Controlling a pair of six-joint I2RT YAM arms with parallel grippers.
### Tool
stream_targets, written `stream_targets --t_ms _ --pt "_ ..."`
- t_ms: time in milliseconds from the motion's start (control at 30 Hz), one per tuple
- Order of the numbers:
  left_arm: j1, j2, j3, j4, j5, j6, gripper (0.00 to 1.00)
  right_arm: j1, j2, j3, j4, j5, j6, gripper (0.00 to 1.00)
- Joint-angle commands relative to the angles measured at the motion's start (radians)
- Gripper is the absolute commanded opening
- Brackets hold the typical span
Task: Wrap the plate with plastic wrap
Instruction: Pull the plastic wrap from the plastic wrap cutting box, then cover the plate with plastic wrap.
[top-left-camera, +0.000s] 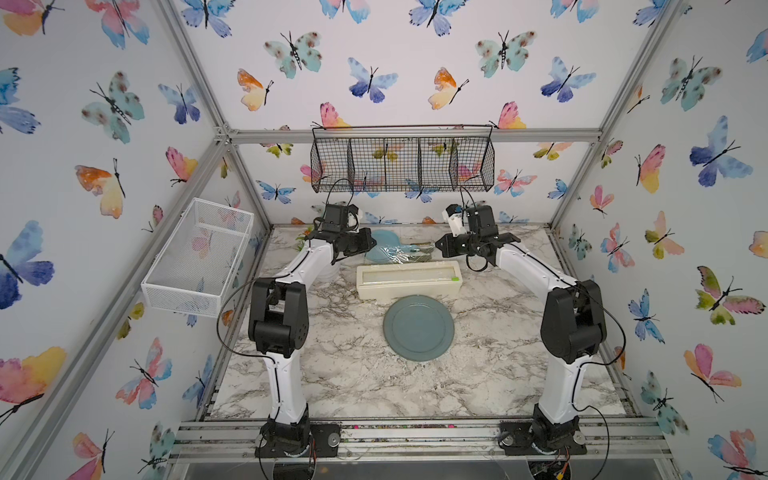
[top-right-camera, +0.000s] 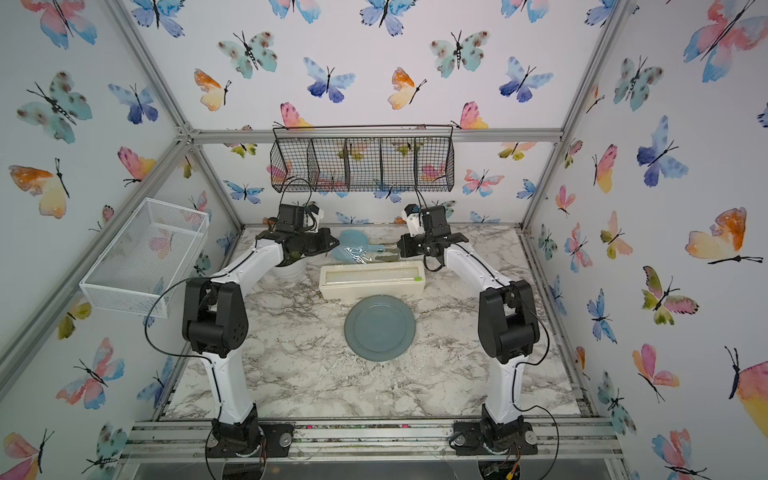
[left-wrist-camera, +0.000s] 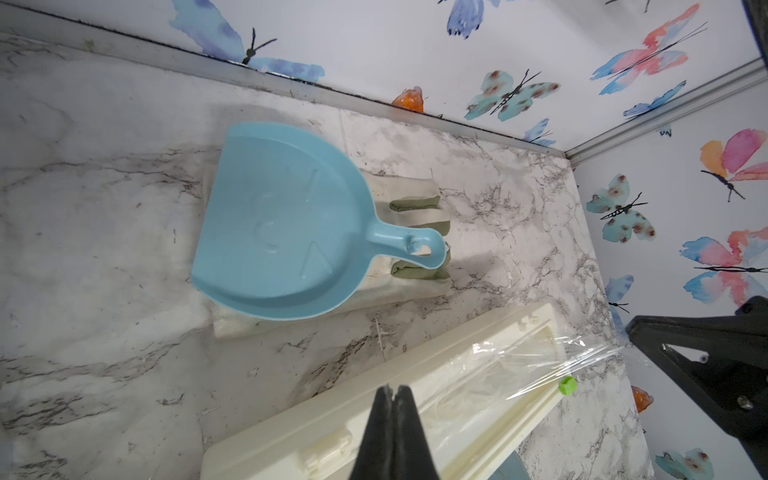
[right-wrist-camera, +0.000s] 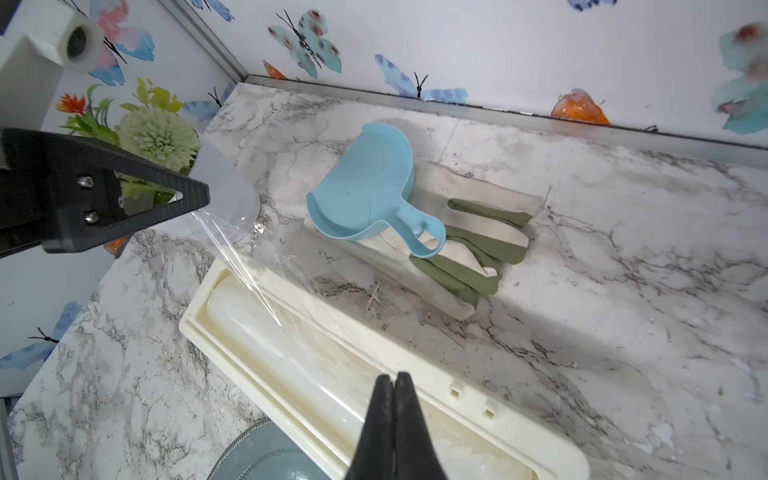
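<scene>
Wrist views: left hand (left-wrist-camera: 392, 390), right hand (right-wrist-camera: 392, 377) both clamped on plastic wrap (left-wrist-camera: 532, 363) above box (left-wrist-camera: 291, 436); plate (top-left-camera: 417, 328) just beside box.

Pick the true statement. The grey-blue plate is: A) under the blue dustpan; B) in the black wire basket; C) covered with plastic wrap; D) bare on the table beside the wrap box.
D: in both top views the plate lies uncovered on the marble table beside the wrap box, with the plastic wrap stretched beyond the box.
</scene>
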Motion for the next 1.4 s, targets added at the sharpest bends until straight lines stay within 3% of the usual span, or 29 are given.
stream_targets --t_ms 0,1000,1367 --pt "-0.001 -0.082 0.036 0.000 -0.015 0.007 0.00 -0.004 -0.063 0.045 0.010 0.007 0.007 0.02" --pt "-0.017 -0.317 0.075 -0.045 0.001 -0.019 0.00 -0.004 -0.251 0.136 -0.112 -0.013 0.017 0.02" --pt "-0.032 -0.380 0.168 -0.087 -0.007 -0.038 0.00 -0.004 -0.270 0.289 -0.205 -0.019 0.012 0.02"
